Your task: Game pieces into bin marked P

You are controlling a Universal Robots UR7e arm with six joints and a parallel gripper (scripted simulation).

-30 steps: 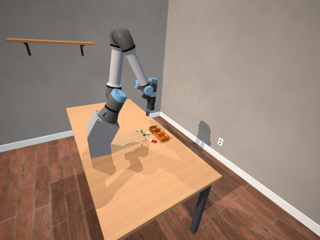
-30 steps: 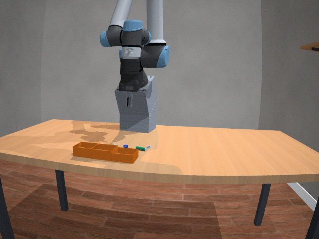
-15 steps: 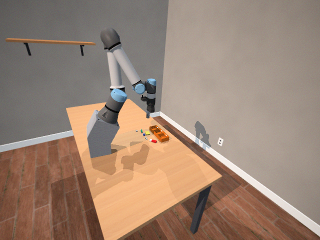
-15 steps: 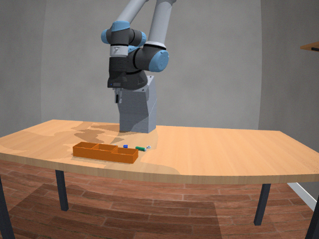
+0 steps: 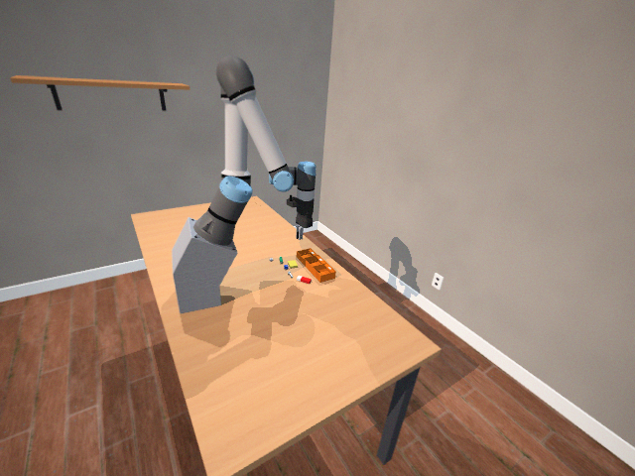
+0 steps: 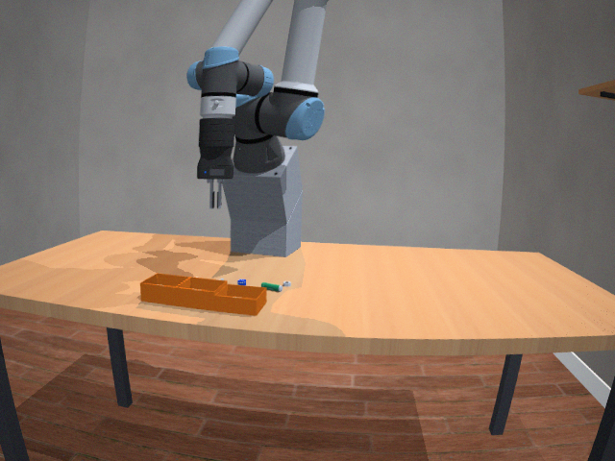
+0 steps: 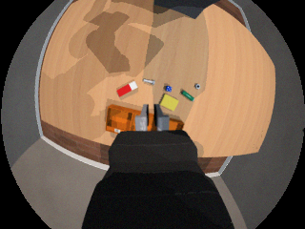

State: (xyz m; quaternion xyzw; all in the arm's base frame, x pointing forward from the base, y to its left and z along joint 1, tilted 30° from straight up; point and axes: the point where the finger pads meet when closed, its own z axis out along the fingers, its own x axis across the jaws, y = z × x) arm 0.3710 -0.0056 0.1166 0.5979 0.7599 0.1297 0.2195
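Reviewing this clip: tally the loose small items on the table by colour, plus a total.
Red-and-white: 1
Yellow: 1
Green: 1
Blue: 1
Silver/grey: 2
Total: 6, all lying outside the orange bins.

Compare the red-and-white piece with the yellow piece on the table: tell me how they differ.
The red-and-white piece is an elongated block in two colours; the yellow piece is a flat square in one colour. In the top view, the yellow piece lies right beside the orange bin, near its middle, while the red-and-white piece lies off the bin's near end. Both rest on the table, outside the bin, untouched by the claw.
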